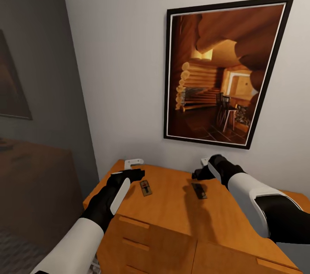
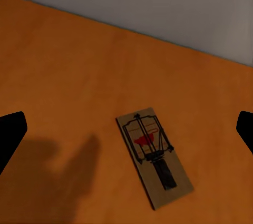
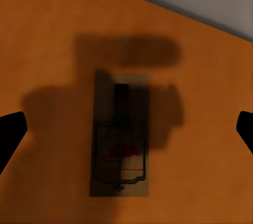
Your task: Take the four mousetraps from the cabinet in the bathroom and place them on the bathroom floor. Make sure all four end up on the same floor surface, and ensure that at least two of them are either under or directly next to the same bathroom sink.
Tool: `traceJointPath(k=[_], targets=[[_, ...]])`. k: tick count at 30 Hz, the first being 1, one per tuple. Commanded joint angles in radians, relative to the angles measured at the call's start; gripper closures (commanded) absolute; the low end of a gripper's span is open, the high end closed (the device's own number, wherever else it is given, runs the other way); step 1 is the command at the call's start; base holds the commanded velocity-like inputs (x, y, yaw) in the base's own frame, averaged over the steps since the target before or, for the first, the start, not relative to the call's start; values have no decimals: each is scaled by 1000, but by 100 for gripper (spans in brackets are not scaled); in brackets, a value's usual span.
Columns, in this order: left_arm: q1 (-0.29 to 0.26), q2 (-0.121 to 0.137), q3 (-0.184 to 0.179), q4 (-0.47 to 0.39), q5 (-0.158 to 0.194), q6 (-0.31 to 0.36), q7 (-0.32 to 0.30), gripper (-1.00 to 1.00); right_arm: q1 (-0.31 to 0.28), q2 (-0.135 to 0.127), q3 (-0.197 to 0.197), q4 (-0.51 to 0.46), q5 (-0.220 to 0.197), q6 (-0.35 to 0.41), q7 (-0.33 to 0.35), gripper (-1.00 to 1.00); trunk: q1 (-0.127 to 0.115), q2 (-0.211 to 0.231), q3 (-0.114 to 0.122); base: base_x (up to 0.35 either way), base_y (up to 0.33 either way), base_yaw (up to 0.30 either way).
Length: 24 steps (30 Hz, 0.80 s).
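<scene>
Orange-brown wood of the cabinet (image 1: 172,209) top carries two mousetraps. The left pincer (image 1: 135,174) hovers open above the top, one mousetrap (image 1: 145,188) lying flat just beside it. The right pincer (image 1: 199,173) hangs open right over the other mousetrap (image 1: 199,190), which lies in its shadow.

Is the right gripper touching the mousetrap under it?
Apart. In the right wrist view the mousetrap lies flat on the cabinet, and both fingertips sit far out at the edges, with bare wood between.
</scene>
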Motion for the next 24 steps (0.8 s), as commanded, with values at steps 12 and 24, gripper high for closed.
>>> traceJointPath(k=[12, 24], targets=[[-1, 0, -2, -1, 10, 3, 9, -100, -1, 0, 8, 25, 5, 3, 10, -100, 46, -86, -40, 0, 0, 0], [-1, 0, -1, -1, 10, 3, 9, -100, -1, 0, 8, 51, 6, 0, 10, -100, 92, -170, -77, 0, 0, 0]])
